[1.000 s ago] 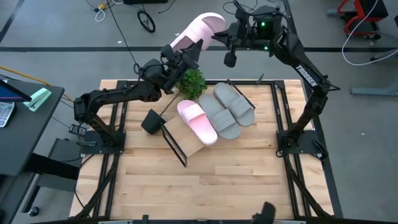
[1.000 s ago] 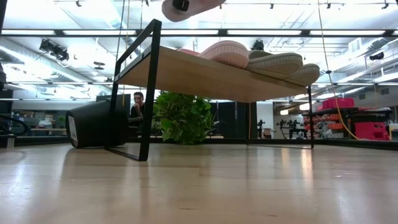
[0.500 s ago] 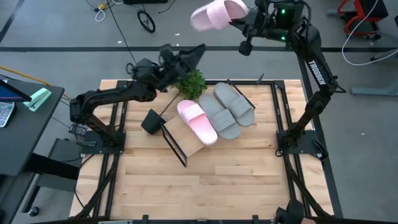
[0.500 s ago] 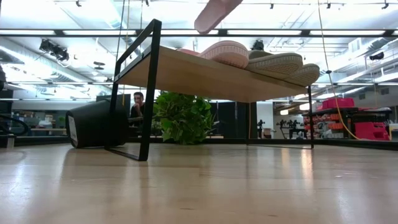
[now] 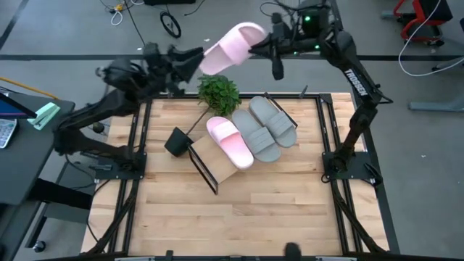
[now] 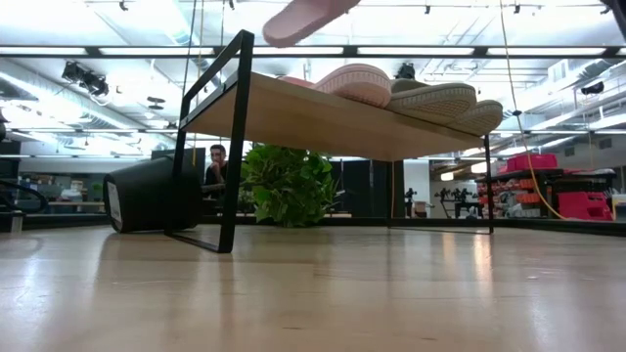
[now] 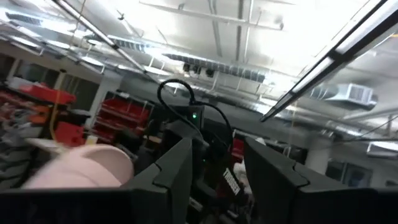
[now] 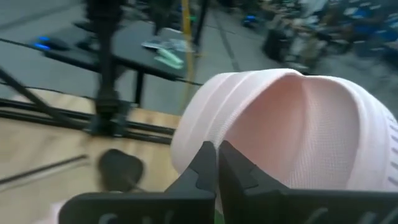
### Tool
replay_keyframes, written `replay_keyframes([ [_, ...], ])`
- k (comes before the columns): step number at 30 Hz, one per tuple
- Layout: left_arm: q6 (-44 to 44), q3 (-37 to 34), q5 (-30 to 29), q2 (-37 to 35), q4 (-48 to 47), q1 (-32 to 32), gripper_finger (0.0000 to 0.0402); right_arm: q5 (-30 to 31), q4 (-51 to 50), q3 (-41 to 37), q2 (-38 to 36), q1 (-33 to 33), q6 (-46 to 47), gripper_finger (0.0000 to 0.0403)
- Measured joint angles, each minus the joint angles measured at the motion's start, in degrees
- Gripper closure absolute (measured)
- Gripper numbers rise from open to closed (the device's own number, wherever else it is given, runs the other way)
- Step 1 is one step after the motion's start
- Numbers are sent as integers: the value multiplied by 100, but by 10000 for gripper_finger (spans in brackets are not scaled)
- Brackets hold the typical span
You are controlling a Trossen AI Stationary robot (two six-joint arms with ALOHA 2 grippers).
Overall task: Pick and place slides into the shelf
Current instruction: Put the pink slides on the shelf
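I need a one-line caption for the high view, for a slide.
Right hand holds a pink slide above the shelf, where three slides sit.

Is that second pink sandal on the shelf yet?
No. The pink sandal is in the air, pinched in the right hand, beyond the shelf.

Grey concrete floor [image 5: 87, 29] surrounds the light wooden plank tabletop [image 5: 239, 210]. Long ceiling strip lights [image 6: 421, 50] glow overhead; red storage bins [image 6: 587, 200] stand behind.

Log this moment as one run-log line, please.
right tool: shut on pale pink foam slide, aloft | left tool: open, empty | slanted light wood shelf: three slides
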Motion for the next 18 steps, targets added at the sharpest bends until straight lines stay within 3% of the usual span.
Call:
replay_keyframes([
  [9, 201, -2, -6, -833, -1503, 76, 262, -1103, -14, 0, 307, 449, 916, 401],
  [18, 48, -2, -3, -1318, -2925, 75, 249, -1708, -133, 0, 613, 822, 1758, 401],
])
